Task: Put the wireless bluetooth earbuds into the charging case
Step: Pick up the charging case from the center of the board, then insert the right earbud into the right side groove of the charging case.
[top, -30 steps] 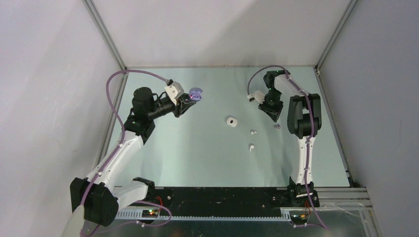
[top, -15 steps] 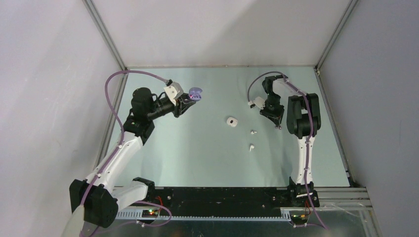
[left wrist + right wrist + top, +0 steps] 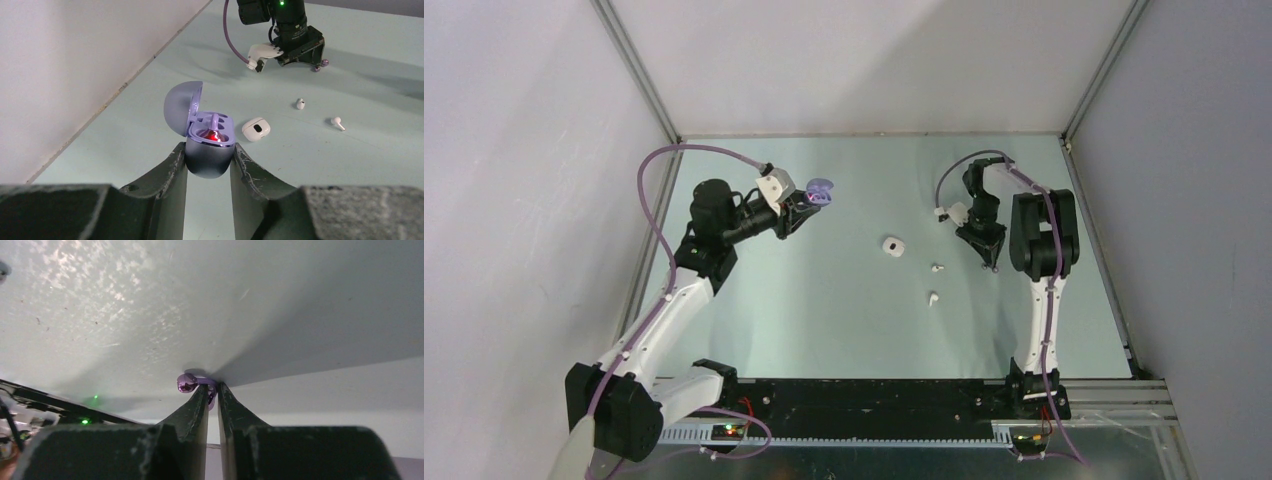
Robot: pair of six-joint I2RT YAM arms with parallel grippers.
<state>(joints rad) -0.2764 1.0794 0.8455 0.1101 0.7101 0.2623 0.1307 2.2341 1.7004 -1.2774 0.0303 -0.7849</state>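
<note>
My left gripper is shut on the purple charging case, held off the table at the back left with its lid open and a red light glowing inside. A purple stem shows in one of its wells. My right gripper points down at the table on the right, its fingers pinched on the stem of a purple earbud that rests on the surface. In the top view that earbud shows at the right gripper's fingertips. Two white earbuds lie loose mid-table.
A white charging case, lid shut, lies between the arms, left of the white earbuds. The enclosure's back wall runs close beside the left gripper. The right arm's elbow is just right of its gripper.
The right gripper has moved nearer and slightly right, come down over the purple earbud and closed on its stem. The left arm has held the purple case still.
</note>
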